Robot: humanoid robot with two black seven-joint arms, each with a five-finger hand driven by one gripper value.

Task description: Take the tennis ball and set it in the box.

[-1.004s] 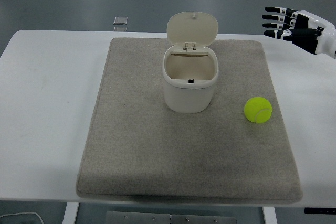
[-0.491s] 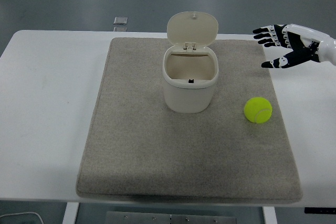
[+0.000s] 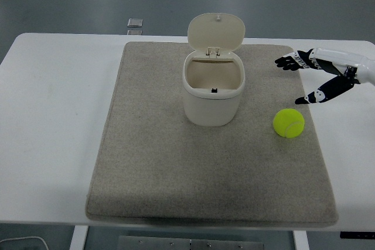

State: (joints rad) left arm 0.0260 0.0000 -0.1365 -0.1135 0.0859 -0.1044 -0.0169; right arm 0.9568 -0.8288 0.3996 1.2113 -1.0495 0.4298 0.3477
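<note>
A yellow-green tennis ball (image 3: 288, 122) lies on the grey mat (image 3: 146, 168), right of centre. The box is a cream bin (image 3: 212, 89) with its hinged lid (image 3: 215, 31) standing open, at the mat's middle back. My right hand (image 3: 302, 80) comes in from the right edge, fingers spread and empty. It hovers above and slightly behind the ball, apart from it, thumb pointing down toward it. The left arm does not show.
The mat covers most of the white table (image 3: 53, 103). A small grey object (image 3: 135, 24) lies beyond the table's far edge. Bare table shows left of the mat and along the right edge.
My right hand has moved down and to the left, from the table's far right corner to just above and behind the ball. The ball and bin have not moved.
</note>
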